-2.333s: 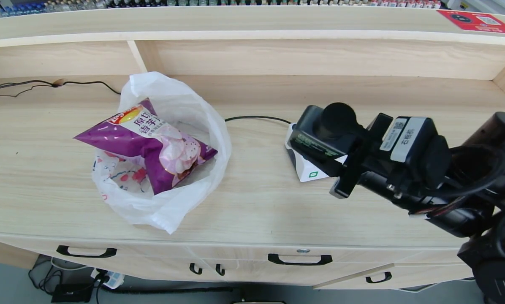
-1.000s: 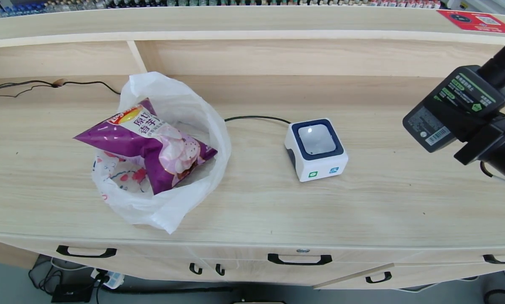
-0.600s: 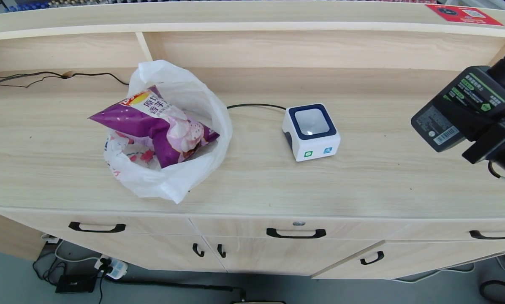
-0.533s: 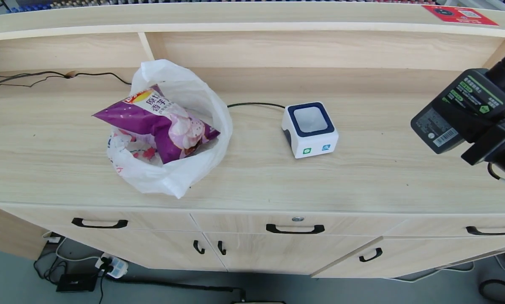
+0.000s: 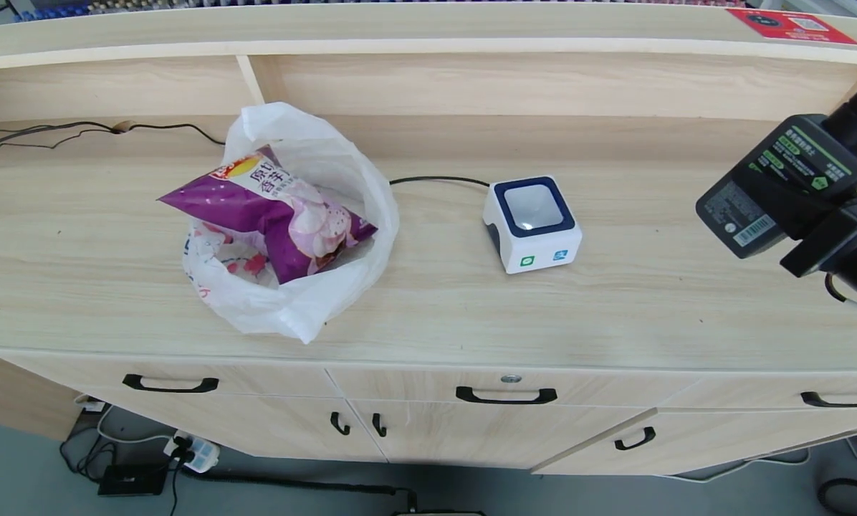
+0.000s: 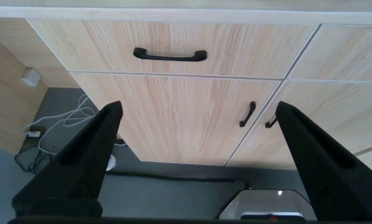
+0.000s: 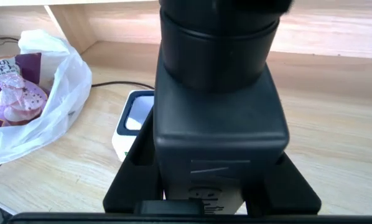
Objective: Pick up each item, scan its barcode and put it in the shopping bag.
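Between right claw (image 7: 211,186) fingers, black bottle (image 7: 218,118), clamped

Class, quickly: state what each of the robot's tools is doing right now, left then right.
Left tool: open, holding nothing.
Right tool: closed on the black bottle.

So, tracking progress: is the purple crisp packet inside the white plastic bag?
In: the purple crisp packet rests in the white plastic bag's open mouth, one end protruding.

Black bottle (image 5: 779,188) now right of scanner (image 5: 532,223)
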